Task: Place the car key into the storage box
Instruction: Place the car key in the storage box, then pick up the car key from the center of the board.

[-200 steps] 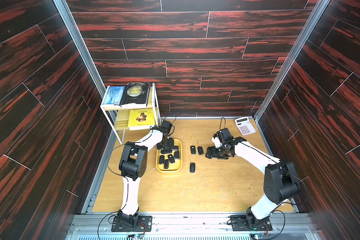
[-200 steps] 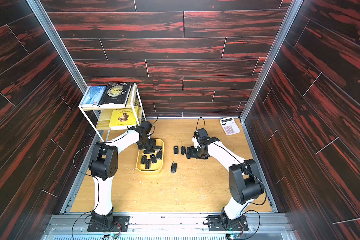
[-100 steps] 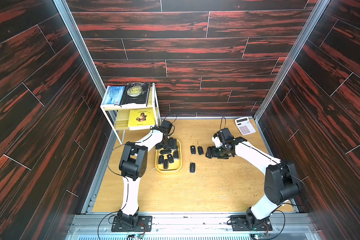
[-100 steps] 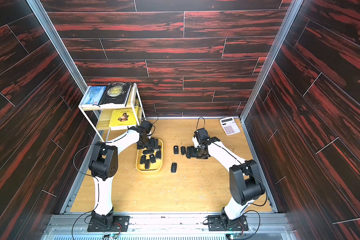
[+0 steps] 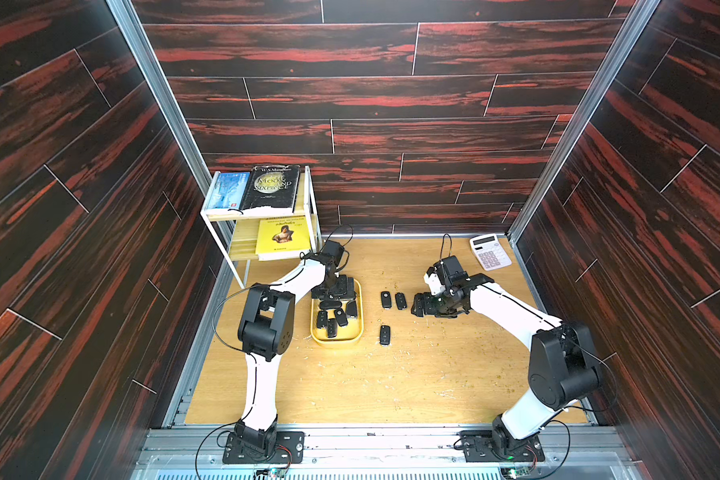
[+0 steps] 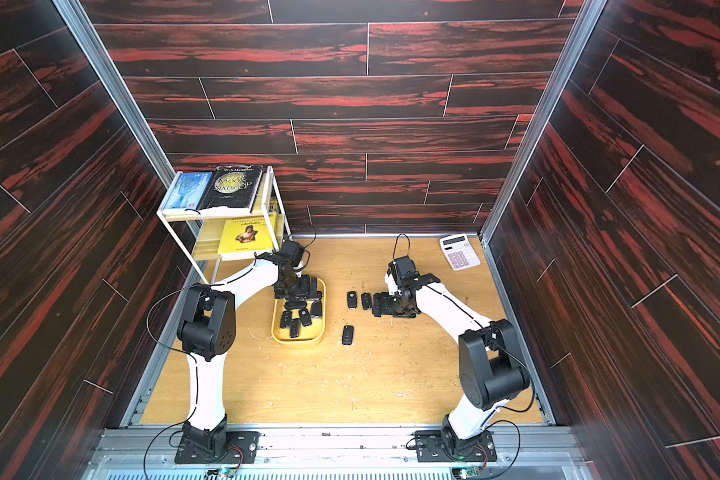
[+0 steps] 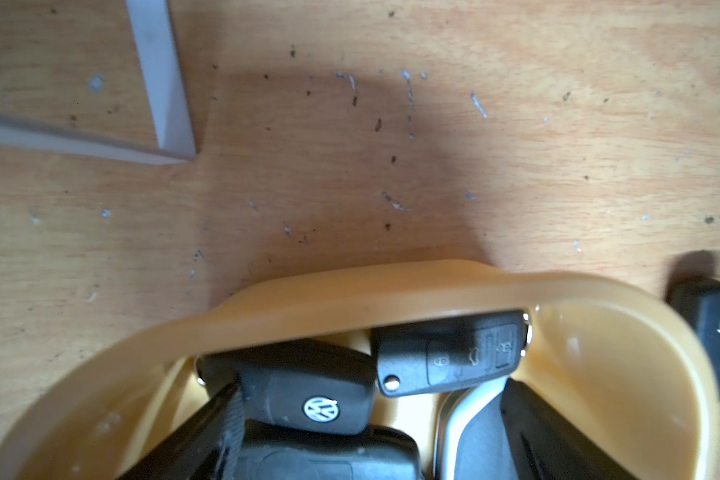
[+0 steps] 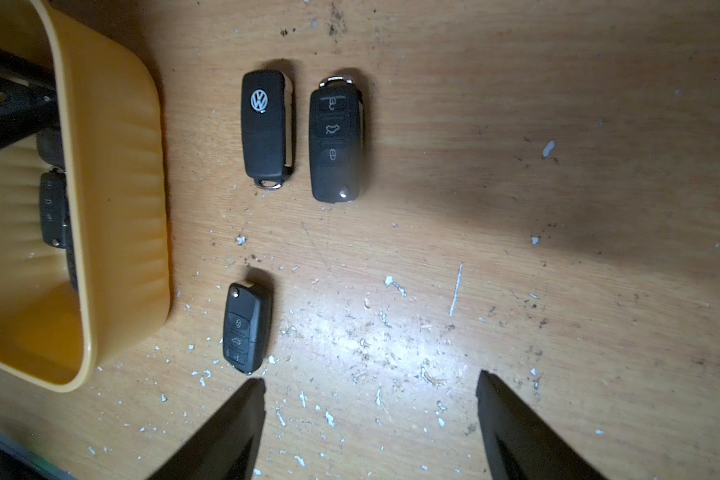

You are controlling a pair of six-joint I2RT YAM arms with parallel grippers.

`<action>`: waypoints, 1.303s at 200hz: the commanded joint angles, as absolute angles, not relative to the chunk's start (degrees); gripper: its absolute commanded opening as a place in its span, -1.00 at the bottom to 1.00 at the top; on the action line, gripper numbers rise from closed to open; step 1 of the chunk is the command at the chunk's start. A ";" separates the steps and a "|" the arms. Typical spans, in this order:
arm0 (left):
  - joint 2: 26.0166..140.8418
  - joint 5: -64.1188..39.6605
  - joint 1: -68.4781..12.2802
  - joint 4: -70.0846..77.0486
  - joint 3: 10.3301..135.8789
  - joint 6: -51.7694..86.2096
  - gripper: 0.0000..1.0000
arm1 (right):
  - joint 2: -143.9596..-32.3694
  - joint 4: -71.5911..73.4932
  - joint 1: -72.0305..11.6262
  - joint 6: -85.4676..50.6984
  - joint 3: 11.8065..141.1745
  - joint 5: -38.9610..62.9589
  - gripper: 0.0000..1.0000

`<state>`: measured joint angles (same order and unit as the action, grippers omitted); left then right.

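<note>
The storage box (image 5: 336, 340) (image 6: 298, 340) is a shallow yellow bin left of centre, with several black car keys (image 5: 331, 322) lying in it. My left gripper (image 5: 333, 293) (image 6: 296, 293) hangs open over its far end. In the left wrist view the left gripper (image 7: 371, 399) has its fingers wide apart, with loose keys (image 7: 308, 395) lying between them inside the box rim (image 7: 350, 303). Three car keys (image 5: 386, 299) (image 5: 400, 300) (image 5: 385, 335) lie on the table right of the box. My right gripper (image 5: 422, 305) (image 8: 370, 378) is open and empty beside the pair (image 8: 265, 126) (image 8: 335, 143).
A white two-tier shelf rack (image 5: 262, 216) with books stands at the back left, close behind the left arm; its leg (image 7: 159, 83) shows near the box. A calculator (image 5: 490, 252) lies at the back right. Dark panel walls enclose the wooden table on three sides.
My left gripper's jaws have opened over the far end of the box, and the arm has hardly shifted. The right arm and the three keys on the table have not moved.
</note>
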<state>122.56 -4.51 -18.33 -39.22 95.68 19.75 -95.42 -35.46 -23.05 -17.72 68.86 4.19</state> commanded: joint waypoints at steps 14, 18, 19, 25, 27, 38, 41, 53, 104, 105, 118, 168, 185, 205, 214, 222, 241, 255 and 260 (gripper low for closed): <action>115.77 -8.43 -18.70 -38.76 95.73 19.86 1.00 | -94.39 -35.20 -23.30 -17.41 68.69 3.45 0.91; 115.07 -8.87 -18.80 -38.55 95.65 19.94 1.00 | -94.27 -35.18 -23.36 -17.48 68.73 3.30 0.94; 114.88 -9.00 -18.80 -38.52 95.64 19.95 1.00 | -94.25 -35.12 -23.32 -17.49 68.73 3.28 0.95; 113.69 -9.68 -18.90 -38.53 95.46 19.95 1.00 | -94.21 -34.91 -23.34 -17.62 68.89 2.96 0.97; 113.19 -9.93 -18.96 -38.68 95.34 19.95 1.00 | -94.15 -34.87 -23.30 -17.66 68.95 2.81 0.97; 110.11 -11.58 -19.20 -37.80 94.21 20.35 1.00 | -94.08 -34.76 -23.30 -17.75 69.46 2.30 0.97; 109.15 -12.01 -19.29 -37.32 93.77 20.46 1.00 | -94.12 -34.79 -23.34 -17.75 69.63 2.24 0.97; 104.75 -13.63 -19.55 -35.88 92.30 21.35 1.00 | -94.47 -34.81 -23.29 -17.83 70.50 2.06 0.97; 78.17 -18.20 -21.36 -15.02 79.50 30.89 1.00 | -95.98 -34.67 -23.38 -18.05 72.06 2.68 0.97; 77.71 -18.28 -21.36 -14.37 79.08 31.27 1.00 | -95.98 -34.65 -23.38 -18.03 72.11 2.70 0.97; 73.48 -18.36 -21.20 -11.68 76.13 36.34 1.00 | -96.40 -34.61 -23.46 -18.03 72.61 2.80 0.97; 72.16 -34.26 -20.32 0.66 68.89 59.12 1.00 | -103.19 -39.64 -25.69 -16.22 81.39 -0.17 0.75; 69.71 -36.17 -19.44 10.96 64.63 67.31 1.00 | -106.91 -42.46 -26.92 -15.97 85.89 -3.87 0.67; 63.61 -29.68 -17.93 30.04 55.35 78.67 1.00 | -111.57 -44.85 -27.33 -15.83 90.17 -5.31 0.52; 62.07 -29.46 -16.92 29.50 54.99 79.97 1.00 | -113.18 -45.43 -27.47 -15.82 91.45 -5.26 0.44; 63.05 -34.40 -15.67 27.82 57.97 79.37 1.00 | -114.08 -45.08 -27.59 -15.95 91.75 -5.43 0.41; 66.26 -42.60 -15.49 27.89 61.99 82.01 1.00 | -115.38 -44.28 -27.69 -16.17 92.08 -5.89 0.38; 68.80 -47.52 -15.48 27.28 63.69 83.92 1.00 | -116.72 -44.52 -27.77 -16.15 93.04 -6.32 0.37; 69.54 -48.80 -15.52 27.40 64.33 83.67 1.00 | -117.01 -44.22 -27.86 -16.09 93.05 -6.28 0.37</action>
